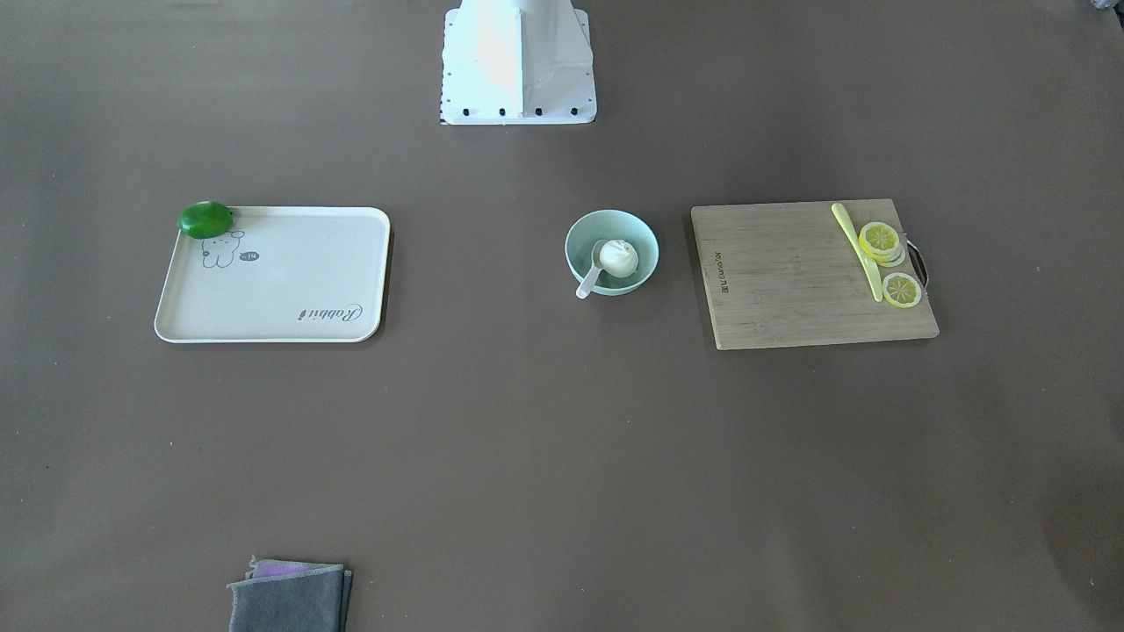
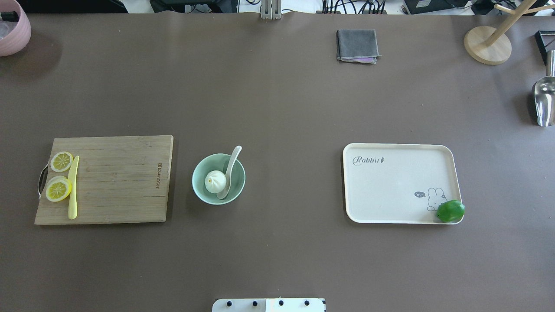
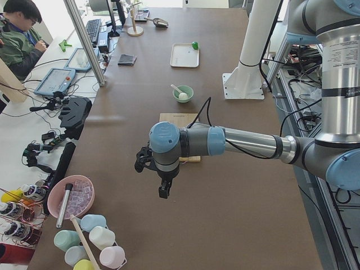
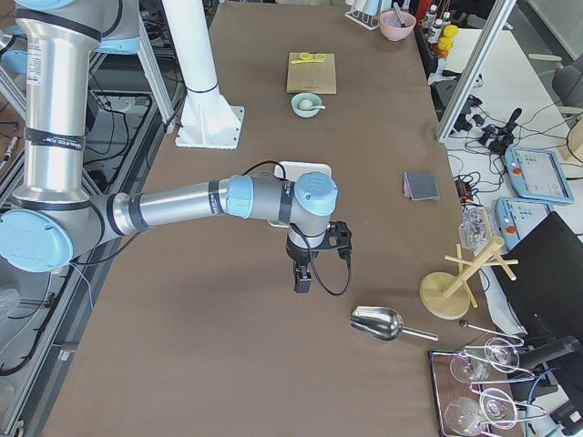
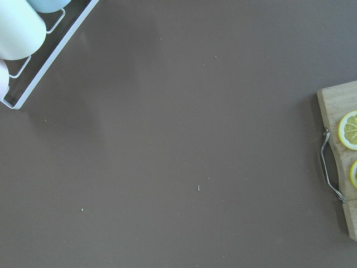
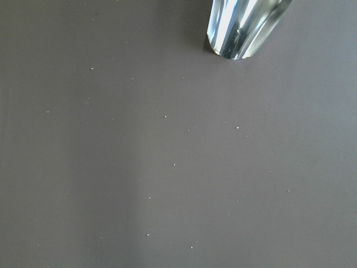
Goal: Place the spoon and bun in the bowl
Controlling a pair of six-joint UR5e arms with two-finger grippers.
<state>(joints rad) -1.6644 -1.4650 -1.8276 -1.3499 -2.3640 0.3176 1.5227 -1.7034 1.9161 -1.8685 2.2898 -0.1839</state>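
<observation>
Bench [image 2: 286, 108] seen from above and from both ends. At centre-left in your overhead view stands the bowl [image 2: 208, 164], and both task items lie inside it: the bun [image 2: 215, 181] sits on the bowl floor, pleated top up, and the spoon [image 2: 230, 171] rests just beside it, scoop down in the bowl and handle leaning out over the far rim. The front-facing view confirms this, with the bun [image 1: 619, 258] touching the scoop of the spoon [image 1: 590, 276] inside the bowl [image 1: 632, 230]. Beside the bowl, on the robot's left, you find a wooden cutting board [image 2: 117, 177] carrying three lemon slices [image 2: 61, 161] and a yellow knife [image 2: 73, 186]. Well apart on the robot's right lies a cream tray [image 2: 390, 186] with a green lime [image 2: 450, 211] on its near corner. A folded grey cloth [image 2: 357, 45] and a metal scoop [image 2: 544, 99] lie toward the far side. The left gripper [image 3: 162, 193] hangs above the bench past the cutting board's end; the right gripper [image 4: 301, 284] hangs above the bench near the scoop. Each appears only in a side view, so you cannot tell whether its fingers are apart or together. Neither touches any task item.
</observation>
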